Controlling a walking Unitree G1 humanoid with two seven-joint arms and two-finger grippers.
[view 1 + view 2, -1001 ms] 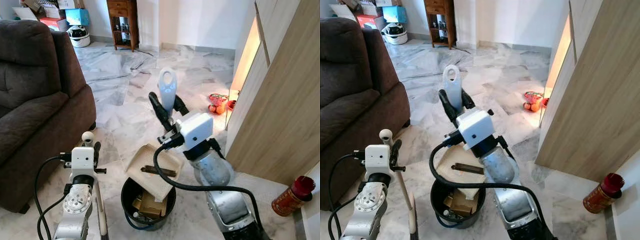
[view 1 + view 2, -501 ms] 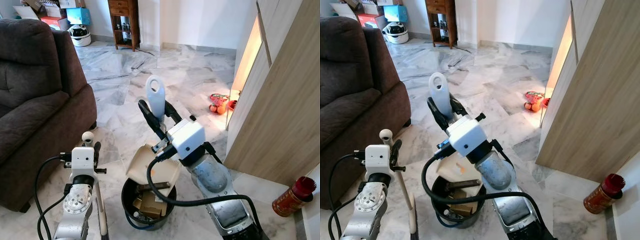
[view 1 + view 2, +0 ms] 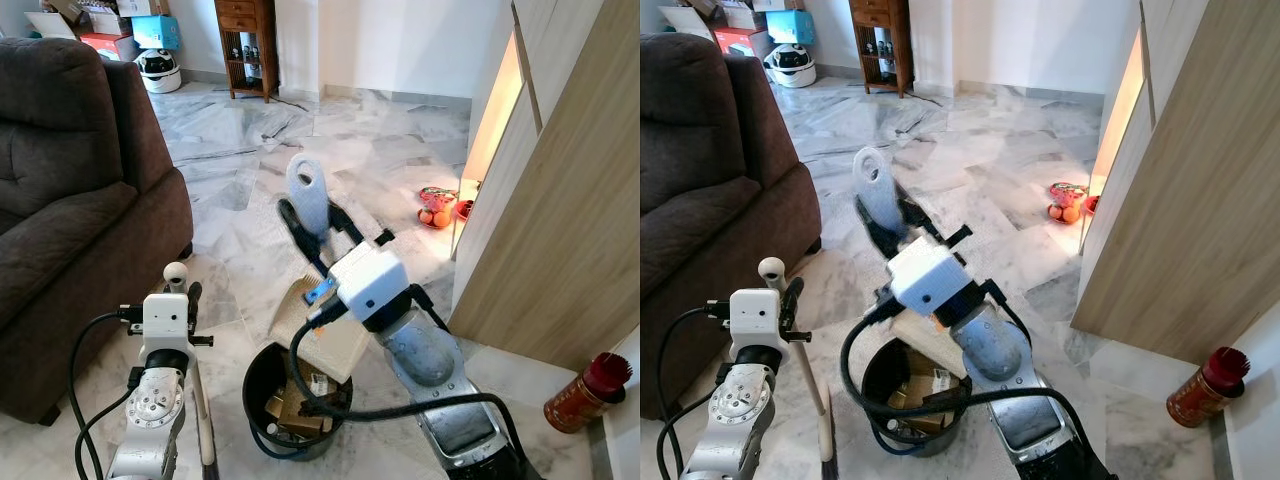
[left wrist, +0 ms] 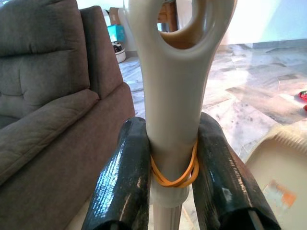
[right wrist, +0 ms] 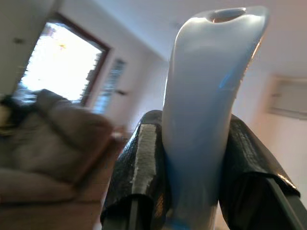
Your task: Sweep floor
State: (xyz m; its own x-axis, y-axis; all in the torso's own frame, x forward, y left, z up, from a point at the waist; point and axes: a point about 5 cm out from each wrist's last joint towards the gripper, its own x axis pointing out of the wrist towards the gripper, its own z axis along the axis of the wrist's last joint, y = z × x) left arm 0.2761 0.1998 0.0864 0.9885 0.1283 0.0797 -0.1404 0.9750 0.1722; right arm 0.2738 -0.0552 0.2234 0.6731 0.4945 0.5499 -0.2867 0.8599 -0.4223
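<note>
Right gripper [image 3: 312, 222]: I see it clamped on the dustpan [image 3: 325, 335] handle, pan tilted over the black bin [image 3: 262, 385].
Left gripper [image 4: 169, 158]: clamped on the broom handle [image 4: 177, 86], upright beside the bin.

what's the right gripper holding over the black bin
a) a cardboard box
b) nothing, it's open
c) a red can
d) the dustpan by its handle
d: the right gripper is shut on the handle of the dustpan, whose pan is tipped over the black bin.
</note>
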